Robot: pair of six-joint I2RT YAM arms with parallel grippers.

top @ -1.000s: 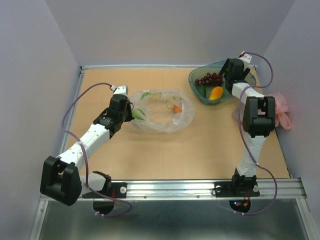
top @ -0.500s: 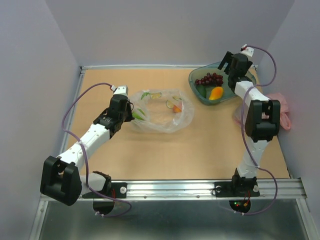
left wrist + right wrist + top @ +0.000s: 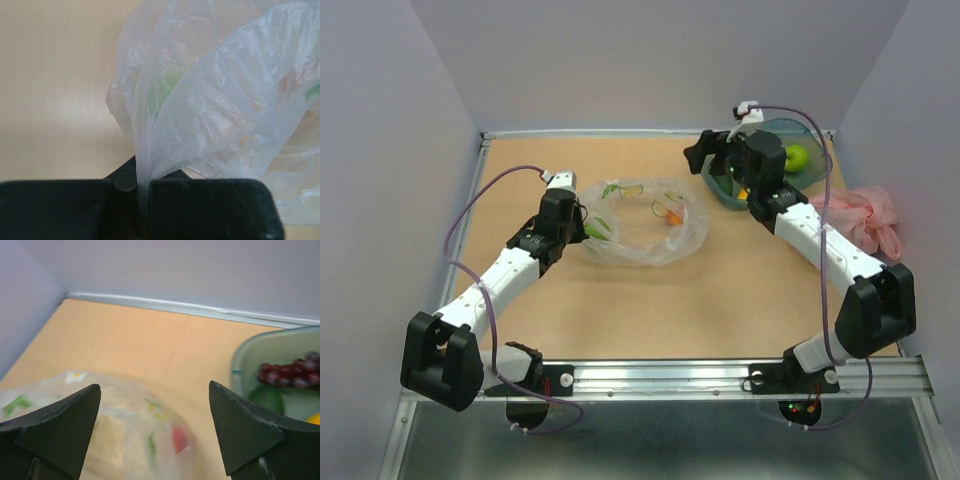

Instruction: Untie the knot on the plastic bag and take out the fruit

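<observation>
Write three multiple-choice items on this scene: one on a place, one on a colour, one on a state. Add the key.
1. Where does the grape bunch lie?
A. on the bare tabletop
B. in the teal tray
C. on the back wall's ledge

2. What colour is the crumpled bag at the table's right edge?
A. blue
B. black
C. pink

3. How does the left gripper stand?
A. shut on the plastic bag
B. wide open, holding nothing
C. shut on nothing

Key:
1 B: the right wrist view shows the grapes inside the tray's rim.
2 C: the top view shows it pink.
3 A: the left wrist view shows the film pinched between closed jaws.
</observation>
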